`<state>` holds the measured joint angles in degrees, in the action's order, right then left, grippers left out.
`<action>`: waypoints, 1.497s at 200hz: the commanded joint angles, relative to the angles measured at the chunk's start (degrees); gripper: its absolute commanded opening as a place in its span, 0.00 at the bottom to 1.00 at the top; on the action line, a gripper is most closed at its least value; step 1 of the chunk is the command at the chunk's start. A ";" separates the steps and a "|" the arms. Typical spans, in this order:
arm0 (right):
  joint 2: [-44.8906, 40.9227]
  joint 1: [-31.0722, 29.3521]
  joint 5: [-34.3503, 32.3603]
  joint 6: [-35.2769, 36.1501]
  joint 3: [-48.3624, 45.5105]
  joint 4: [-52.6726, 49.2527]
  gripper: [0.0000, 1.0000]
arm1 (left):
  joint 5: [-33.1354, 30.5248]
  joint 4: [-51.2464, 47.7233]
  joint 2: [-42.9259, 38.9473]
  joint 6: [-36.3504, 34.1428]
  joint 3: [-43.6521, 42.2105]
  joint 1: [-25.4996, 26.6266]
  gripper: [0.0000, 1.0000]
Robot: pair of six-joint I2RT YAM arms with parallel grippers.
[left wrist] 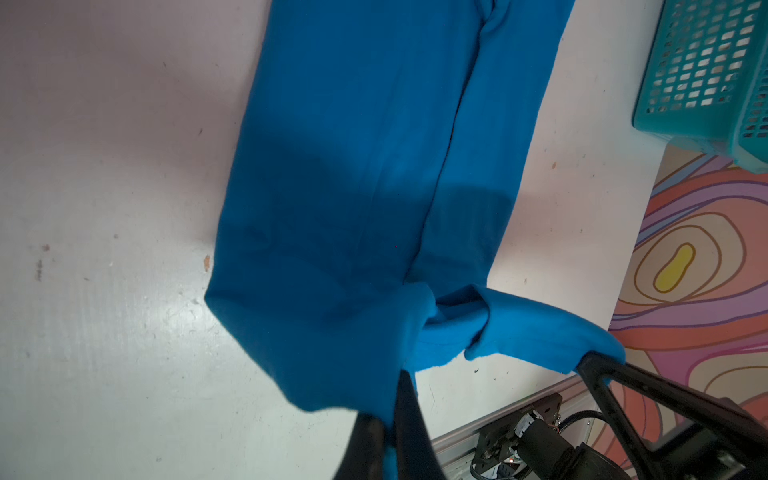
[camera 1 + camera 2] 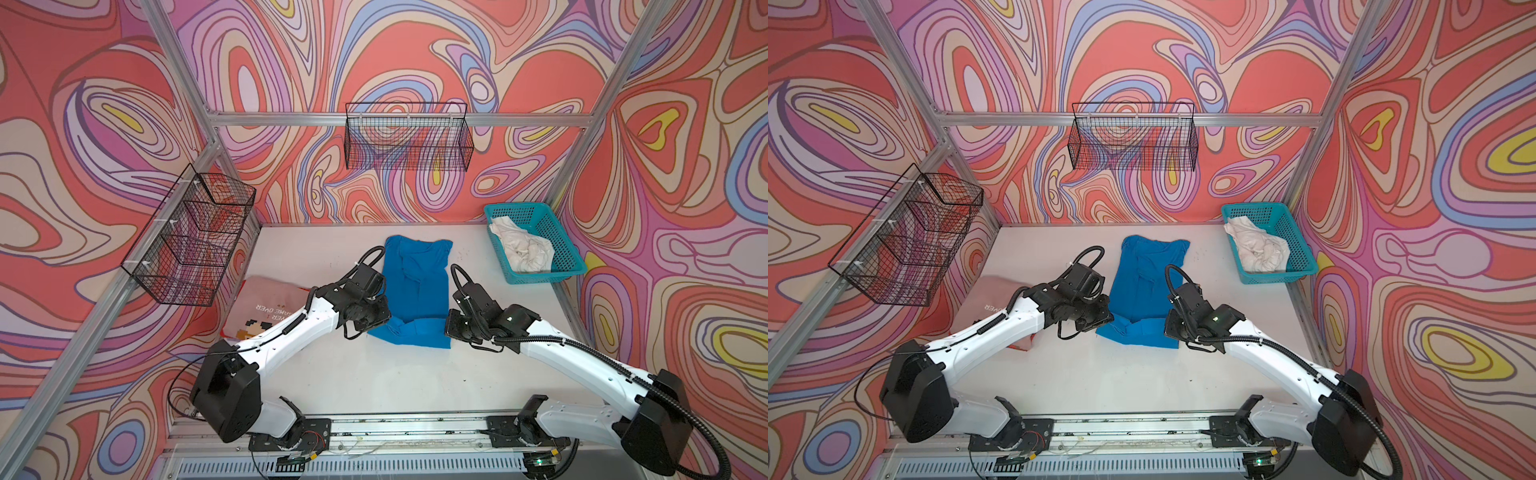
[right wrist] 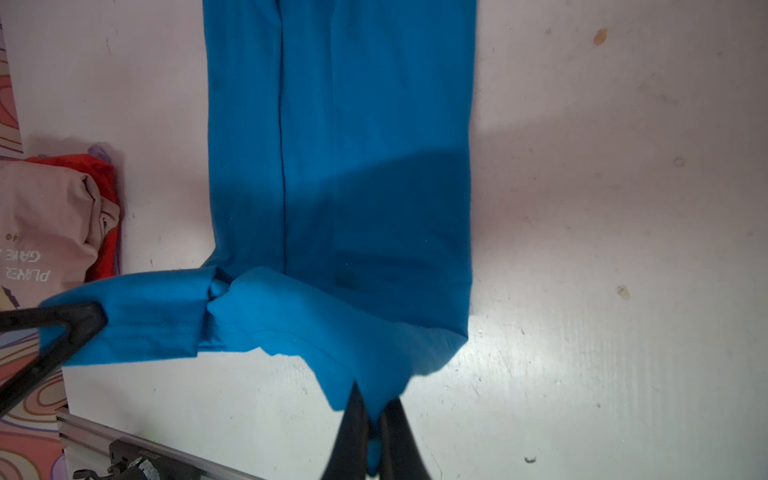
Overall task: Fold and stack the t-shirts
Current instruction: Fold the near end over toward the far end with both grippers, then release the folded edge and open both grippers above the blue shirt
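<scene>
blue t-shirt (image 1: pixel 353 166): its far end runs off the picture in both wrist views; in both top views the arms' wrist housings cover the spots where it is pinched.
pink t-shirt (image 2: pixel 270 299): by the table's (image 2: pixel 415 374) left edge, crossed by the left arm in both top views; lettering readable only in part; cut by the picture's edge in the right wrist view.
red cloth (image 3: pixel 97 166): only a strip shows under the pink t-shirt; what it is cannot be told.
off-white t-shirt (image 2: pixel 521 249): bunched in the teal basket (image 2: pixel 544 277); sleeves and collar cannot be made out.
left gripper (image 1: pixel 388 432): fingers blurred and cut by the picture's edge.
right gripper (image 3: pixel 374 432): likewise blurred and cut off.
</scene>
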<state>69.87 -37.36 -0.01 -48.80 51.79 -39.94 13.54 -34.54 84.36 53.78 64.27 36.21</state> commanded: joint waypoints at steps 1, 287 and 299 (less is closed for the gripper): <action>1.68 3.65 2.21 5.31 3.08 0.54 0.00 | 1.94 -2.53 3.69 -3.68 4.05 -2.19 0.00; 28.28 23.74 19.29 13.92 11.23 15.27 0.00 | 7.93 -5.97 34.85 -10.19 31.32 -10.89 0.03; 28.86 24.03 19.63 13.94 11.23 15.68 0.00 | 8.07 -5.97 35.32 -10.01 31.44 -10.92 0.08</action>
<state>97.32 -14.15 18.98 -35.59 62.04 -26.06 21.28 -38.57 117.82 44.53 94.15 25.78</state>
